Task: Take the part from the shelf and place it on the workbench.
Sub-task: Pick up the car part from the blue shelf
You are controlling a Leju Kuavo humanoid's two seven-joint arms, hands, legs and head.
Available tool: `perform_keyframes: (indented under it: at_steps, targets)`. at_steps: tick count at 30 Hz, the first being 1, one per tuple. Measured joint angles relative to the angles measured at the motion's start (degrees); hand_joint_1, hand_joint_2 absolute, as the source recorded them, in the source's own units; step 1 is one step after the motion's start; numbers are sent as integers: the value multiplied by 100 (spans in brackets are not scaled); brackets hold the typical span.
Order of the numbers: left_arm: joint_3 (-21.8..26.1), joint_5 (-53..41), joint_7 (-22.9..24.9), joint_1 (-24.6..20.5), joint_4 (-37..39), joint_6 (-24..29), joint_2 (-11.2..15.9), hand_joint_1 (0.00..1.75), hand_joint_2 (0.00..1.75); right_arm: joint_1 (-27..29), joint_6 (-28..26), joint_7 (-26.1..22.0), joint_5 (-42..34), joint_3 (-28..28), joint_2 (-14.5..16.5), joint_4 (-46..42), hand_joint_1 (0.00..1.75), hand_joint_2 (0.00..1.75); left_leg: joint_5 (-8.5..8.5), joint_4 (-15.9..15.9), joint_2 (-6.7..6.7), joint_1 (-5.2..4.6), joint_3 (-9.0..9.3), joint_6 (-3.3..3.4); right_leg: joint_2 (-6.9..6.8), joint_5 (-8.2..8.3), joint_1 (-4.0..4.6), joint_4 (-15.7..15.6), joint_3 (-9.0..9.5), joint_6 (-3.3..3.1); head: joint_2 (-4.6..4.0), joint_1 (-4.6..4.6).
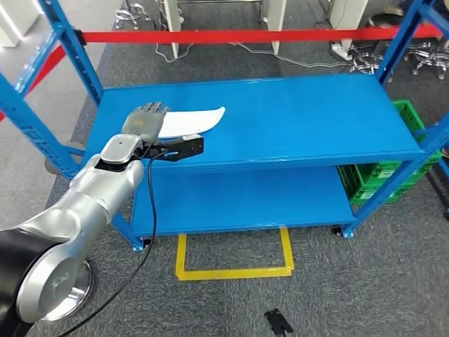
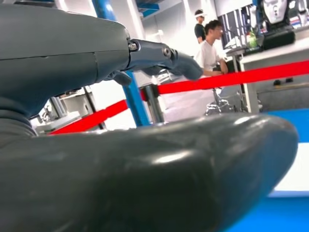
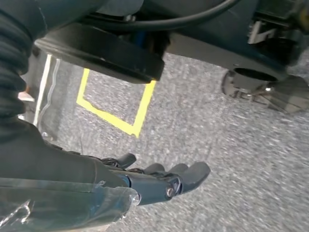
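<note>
Right hand (image 3: 160,181) hanging over grey carpet, fingers straight, empty. Left hand (image 1: 144,121) reaching onto blue shelf (image 1: 297,119), fingers extended over near end of white part (image 1: 193,121); grasp unclear. Red barrier tape (image 1: 254,35) beyond.

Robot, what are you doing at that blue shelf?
The robot is reaching its left hand out to a white part lying on the top board of the blue shelf. The hand sits at the near end of the part, but a firm grip isn't clear from these views. Its right hand hangs down over the grey carpet, holding nothing. The part hasn't left the shelf yet.
</note>
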Motion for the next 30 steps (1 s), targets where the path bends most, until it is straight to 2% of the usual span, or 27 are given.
perform_keyframes:
  at_steps: [1, 2, 3, 4, 7, 8, 9, 10, 12, 14, 16, 17, 20, 21, 23, 24, 27, 28, 30]
  targets:
    - [0, 0, -1, -3, -1, -1, -1, 0, 0, -1, -1, 1, 0, -2, -1, 0, 0, 175, -12, -2, -1, -1, -1, -19, 4, 10, -1, 2, 20, -62, 0, -7]
    - [0, 0, -1, -4, -1, -1, -1, 0, 0, 4, -1, 0, 1, -5, -1, 0, 0, 175, -26, 37, 6, 2, -7, -43, 9, 9, -4, -3, 39, -97, 0, -11]
    - [0, 0, -2, -9, -2, -1, -1, 0, 0, 6, -2, -1, 2, -9, -1, 0, 0, 175, -55, 155, 16, 7, -64, -72, 14, -5, -9, -4, 69, -130, 0, -20]
    - [0, 0, -3, -14, -2, 0, -1, 0, 0, 5, -2, -3, 4, -14, -2, 0, 0, 175, -119, 386, 26, 14, -196, -102, 17, -20, -16, -6, 105, -157, 0, -25]
    - [-2, -7, -14, 15, -2, 4, -1, 0, 131, 2, -3, -5, 16, -36, -3, 0, 0, 175, -447, 1414, 38, 32, -882, -167, 18, -94, -11, -7, 196, -205, 0, -35]
    - [-2, -12, -24, 39, -2, 5, -1, 0, 175, 3, -4, -5, 19, -44, -3, 0, 0, 175, -467, 1583, 38, 34, -1046, -169, 23, -127, -9, -7, 232, -207, 0, -37]
    - [-2, -17, -35, 57, -2, 4, -1, 0, 175, 5, -4, -4, 21, -50, -4, 0, 0, 175, -365, 1554, 37, 35, -1112, -159, 31, -161, -7, -7, 272, -203, 0, -37]
    - [-2, -21, -47, 62, -2, 2, -1, 0, 175, 6, -4, -4, 22, -54, -4, 0, 0, 175, -150, 1331, 37, 32, -1077, -140, 40, -196, -6, -7, 318, -197, 0, -37]
    - [-2, -24, -60, 41, -2, -8, -1, 0, 175, 5, -4, -4, 25, -59, -3, 0, 0, 175, 375, 597, 37, 17, -837, -78, 50, -265, 2, -3, 402, -171, 0, -38]
    - [-3, -26, -69, 13, -1, -31, -5, 0, 175, -2, -4, -4, 29, -62, -3, 0, 0, 175, 595, 74, 32, 5, -649, -31, 54, -339, 26, 13, 437, -126, 0, -40]
    - [-10, -38, -78, 8, -1, -71, -8, 0, 175, -6, -4, -5, 33, -67, -5, 0, 0, 175, 598, -51, 24, 7, -587, -13, 55, -403, 45, -4, 468, -81, 0, -39]
    - [-17, -50, -83, 11, 0, -92, -9, 0, 175, -6, -5, -8, 36, -70, -7, 0, 0, 175, 626, -66, 23, 15, -568, -26, 52, -410, 54, -35, 489, -116, 0, -34]
    - [-47, -86, -90, 16, 5, -181, -4, 0, 175, -5, -4, -13, 40, -80, -8, 0, 0, 175, 634, -107, 8, 30, -539, -49, 32, -399, 79, -110, 545, -284, 0, -28]
    - [-65, -102, -90, 26, 9, -220, -1, 0, 175, -5, -4, -13, 41, -85, -8, 0, 0, 175, 627, -107, 2, 28, -541, -36, 25, -400, 80, -127, 565, -292, 0, -28]
    - [-107, -131, -87, 51, 24, -282, 13, 0, 175, -5, -4, -15, 42, -98, -9, 0, 0, 175, 612, -106, -6, 23, -542, -10, 16, -396, 79, -165, 592, -271, 0, -30]
    - [-121, -140, -86, 60, 32, -300, 21, 0, 175, -5, -4, -16, 42, -102, -9, 0, 0, 175, 607, -105, -7, 21, -542, 2, 14, -394, 77, -182, 602, -241, 0, -30]
    - [-129, -144, -83, 72, 48, -312, 44, 0, 175, -5, -4, -19, 42, -107, -9, 0, 0, 175, 597, -102, -7, 14, -542, 25, 9, -396, 61, -225, 624, -99, 0, -31]
    - [-130, -144, -83, 74, 52, -315, 51, 0, 175, -5, -4, -19, 42, -108, -9, 0, 0, 175, 597, -101, -7, 13, -542, 28, 9, -397, 57, -232, 627, -71, 0, -32]
    - [-131, -144, -83, 80, 64, -323, 61, 0, 175, -5, -4, -19, 42, -109, -9, 0, 0, 175, 599, -101, -7, 13, -541, 32, 9, -394, 56, -236, 628, -50, 0, -33]
